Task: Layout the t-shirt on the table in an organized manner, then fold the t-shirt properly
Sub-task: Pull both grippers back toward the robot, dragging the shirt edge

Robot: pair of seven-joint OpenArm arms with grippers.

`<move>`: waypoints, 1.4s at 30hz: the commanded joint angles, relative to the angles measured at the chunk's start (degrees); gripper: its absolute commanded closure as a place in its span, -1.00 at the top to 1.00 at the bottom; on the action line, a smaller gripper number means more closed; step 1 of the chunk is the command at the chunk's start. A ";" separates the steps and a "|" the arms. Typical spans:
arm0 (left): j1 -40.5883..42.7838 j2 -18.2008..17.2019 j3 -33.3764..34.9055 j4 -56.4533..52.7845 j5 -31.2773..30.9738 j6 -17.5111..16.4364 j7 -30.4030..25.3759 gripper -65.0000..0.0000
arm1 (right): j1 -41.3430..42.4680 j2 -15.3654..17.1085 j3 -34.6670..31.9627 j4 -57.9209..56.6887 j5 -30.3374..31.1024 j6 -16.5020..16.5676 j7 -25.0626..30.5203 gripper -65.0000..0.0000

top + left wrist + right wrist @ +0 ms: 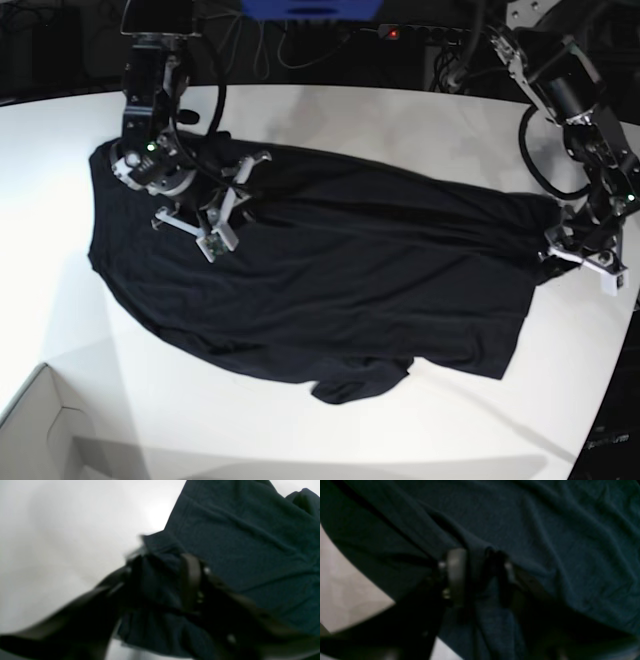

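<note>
**Black t-shirt spread across the table, an end effector at each end**

Both wrist views are dim and blurred; in the right wrist view the t-shirt [545, 542] fills nearly the whole picture, so its outline is lost there, and only a pale wedge of table [347, 590] shows at the lower left. The right end effector [480, 577] shows its two fingers standing apart; whether they pinch any cloth cannot be told. The left end effector [162, 580] likewise shows its fingers apart; whether they hold any fabric is unclear.

The base view alone gives the whole t-shirt [330, 280]: spread wide and creased on the white table [330, 430], one sleeve jutting at the near hem. The right end effector [215, 205] sits over the shirt's upper left part; the left end effector [565, 250] is at the shirt's right edge, near the table's border. Bare table lies open along the near side; a white box corner [40, 430] is cut off at the lower left.
</note>
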 commanded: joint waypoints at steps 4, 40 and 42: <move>-0.69 -1.13 -0.23 1.65 -0.94 0.15 -1.15 -0.12 | 0.12 -1.92 6.47 3.14 0.94 0.17 1.26 -0.05; 5.72 -0.87 -1.29 -7.84 -1.38 -0.47 -6.78 -0.74 | -15.97 -1.48 21.50 12.63 0.85 0.17 1.70 0.17; 5.64 -0.87 -1.11 -7.84 -1.38 -0.47 -6.78 -1.00 | -16.15 -1.48 21.32 12.54 0.85 0.17 1.70 0.17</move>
